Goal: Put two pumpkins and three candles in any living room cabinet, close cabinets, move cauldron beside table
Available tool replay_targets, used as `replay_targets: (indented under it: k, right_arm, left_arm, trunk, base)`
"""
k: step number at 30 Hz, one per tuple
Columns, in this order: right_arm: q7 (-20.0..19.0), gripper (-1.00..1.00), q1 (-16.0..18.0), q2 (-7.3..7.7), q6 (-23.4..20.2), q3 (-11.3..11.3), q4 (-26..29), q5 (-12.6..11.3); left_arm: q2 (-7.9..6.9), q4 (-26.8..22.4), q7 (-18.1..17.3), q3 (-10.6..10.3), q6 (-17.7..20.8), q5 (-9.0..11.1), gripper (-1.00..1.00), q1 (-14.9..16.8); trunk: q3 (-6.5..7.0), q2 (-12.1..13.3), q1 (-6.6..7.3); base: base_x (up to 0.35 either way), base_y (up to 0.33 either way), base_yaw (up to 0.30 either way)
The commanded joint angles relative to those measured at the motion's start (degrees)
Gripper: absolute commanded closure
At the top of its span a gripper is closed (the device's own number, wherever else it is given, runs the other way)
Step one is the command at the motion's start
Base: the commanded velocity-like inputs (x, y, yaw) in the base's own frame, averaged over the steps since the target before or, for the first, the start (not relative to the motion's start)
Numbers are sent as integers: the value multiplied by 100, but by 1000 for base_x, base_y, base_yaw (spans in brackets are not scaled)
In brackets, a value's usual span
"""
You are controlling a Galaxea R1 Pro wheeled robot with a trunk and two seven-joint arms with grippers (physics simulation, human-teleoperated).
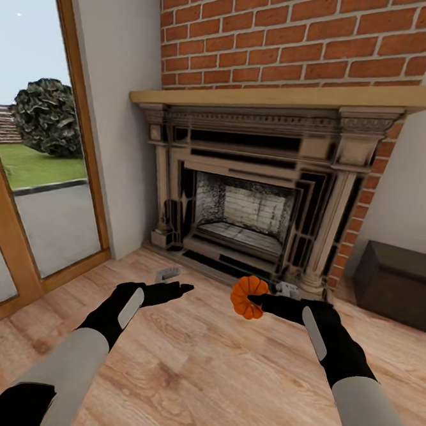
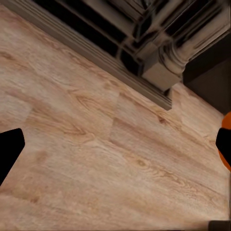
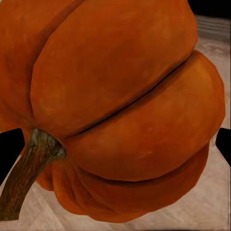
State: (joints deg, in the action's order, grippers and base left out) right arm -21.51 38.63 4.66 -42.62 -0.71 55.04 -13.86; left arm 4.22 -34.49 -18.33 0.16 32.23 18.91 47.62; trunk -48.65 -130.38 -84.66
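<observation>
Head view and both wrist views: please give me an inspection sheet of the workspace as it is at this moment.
Surface: light wooden plank floor, bare before the arms.
Job's things: small orange ribbed pumpkin with a dark stem, held off the floor.
Clutter: small grey pieces on the floor by the hearth; cannot tell what they are.
Pincers: left pincer open, empty; right pincer shut on the pumpkin.
Cables: nothing seen.
Surroundings: ornate stone fireplace under red brick, wood-framed glass door, dark brown chest.

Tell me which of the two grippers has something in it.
The right gripper: it is shut on the orange pumpkin, held above the wood floor before the fireplace. The left gripper is open and empty.
</observation>
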Motion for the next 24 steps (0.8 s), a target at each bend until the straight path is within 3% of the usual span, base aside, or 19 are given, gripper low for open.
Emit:
replay_targets:
  k: [1,24]
  right_arm:
    - [-11,100,4,0,-36,-8,5,-46]
    - [-11,100,4,0,-36,-8,1,-46]
  left_arm:
    - [0,-6,5,2,37,34,-100,2]
    - [0,-6,5,2,37,34,-100,2]
  trunk:
    - [-3,-3,1]
    - [57,-3,1]
  base:
    - [0,0,-288]
    - [0,0,-288]
